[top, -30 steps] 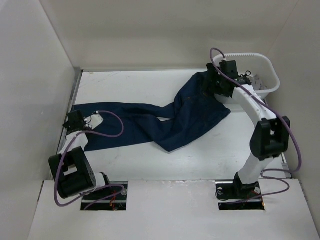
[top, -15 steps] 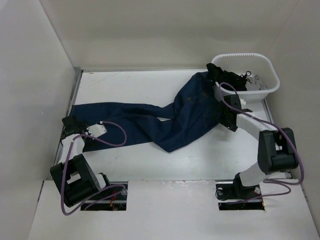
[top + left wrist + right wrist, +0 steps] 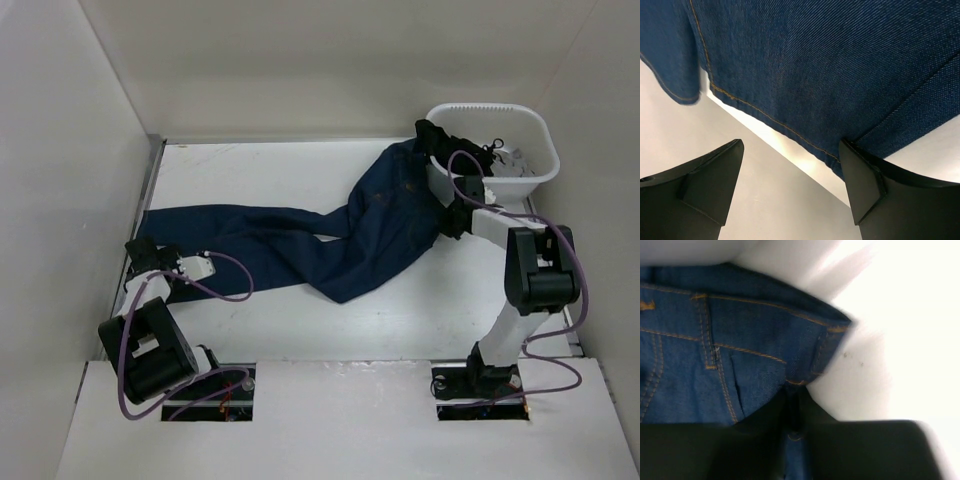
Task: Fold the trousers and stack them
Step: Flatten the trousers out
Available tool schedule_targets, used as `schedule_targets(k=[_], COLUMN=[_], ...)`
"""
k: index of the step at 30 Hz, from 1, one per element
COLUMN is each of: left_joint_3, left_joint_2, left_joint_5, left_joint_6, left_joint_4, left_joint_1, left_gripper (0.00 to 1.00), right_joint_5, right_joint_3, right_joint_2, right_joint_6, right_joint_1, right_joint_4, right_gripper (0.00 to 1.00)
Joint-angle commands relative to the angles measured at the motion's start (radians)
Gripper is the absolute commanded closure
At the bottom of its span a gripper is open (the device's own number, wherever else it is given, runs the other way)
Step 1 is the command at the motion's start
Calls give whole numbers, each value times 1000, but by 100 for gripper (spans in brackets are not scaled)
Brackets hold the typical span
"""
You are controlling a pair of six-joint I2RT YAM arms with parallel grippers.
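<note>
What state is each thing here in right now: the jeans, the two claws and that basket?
trousers: unfolded, lying on the table, legs stretched to the left.
left gripper: open, at a leg hem, holding nothing.
right gripper: shut on the trousers' waist edge.
basket: upright in the far right corner, dark cloth hanging over its rim.

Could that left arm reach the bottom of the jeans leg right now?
Probably yes: the left gripper is open right at the hem of the trousers, with only table surface between them and nothing blocking.
</note>
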Motion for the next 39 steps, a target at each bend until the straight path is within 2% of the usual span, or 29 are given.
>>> schedule_targets(k=[1, 2, 6, 7, 10, 12, 15, 18, 20, 21, 23, 24, 26, 27, 28, 29, 33, 35, 39], left_joint_3=[-26, -26, -20, -15, 14, 101, 238, 403, 480, 523, 609, 663, 761, 783, 781, 763, 657, 616, 582], left_joint_2=[2, 3, 15, 20, 20, 5, 8, 66, 127, 162, 227, 273, 391, 435, 459, 466, 457, 474, 558], left_joint_5=[79, 82, 111, 122, 159, 249, 360, 424, 418, 417, 391, 353, 288, 276, 271, 277, 247, 173, -3], left_joint_6=[101, 103, 115, 129, 161, 169, 172, 279, 308, 269, 80, -76, -382, -441, -467, -486, -598, -635, -636], left_joint_4=[16, 16, 11, 8, -3, -74, -240, -581, -707, -742, -767, -774, -831, -862, -869, -850, -612, -525, -451], left_joint_1=[8, 9, 41, 55, 74, 83, 78, 66, 84, 110, 137, 135, 134, 144, 155, 167, 155, 106, 60], left_gripper=[23, 23, 24, 25, 28, 29, 32, 50, 51, 51, 44, 45, 57, 62, 64, 62, 57, 54, 54], right_joint_5=[-116, -116, -76, -33, 41, 61, 38, 47, 52, 52, 59, 65, 79, 82, 84, 84, 94, 108, 122], right_joint_3=[-81, -90, -222, -256, -297, -316, -351, -359, -339, -327, -301, -296, -301, -307, -313, -316, -313, -313, -319], right_joint_2=[-37, -53, -431, -584, -845, -940, -925, -853, -830, -822, -819, -826, -857, -868, -877, -880, -879, -877, -879], right_joint_6=[36, 37, 45, 57, 92, 80, 53, 40, 13, -6, -55, -69, -87, -92, -95, -96, -128, -122, -115], right_joint_1=[-88, -90, -69, -52, -44, -79, -135, -151, -151, -151, -150, -148, -145, -144, -145, -145, -144, -150, -164], right_joint_4=[65, 64, -10, -74, -221, -275, -242, -134, -114, -111, -114, -116, -113, -110, -108, -109, -122, -134, -143], right_gripper=[100, 100, 100, 100, 100, 100, 100, 100, 99, 99, 99, 98, 97, 97, 97, 97, 97, 97, 97])
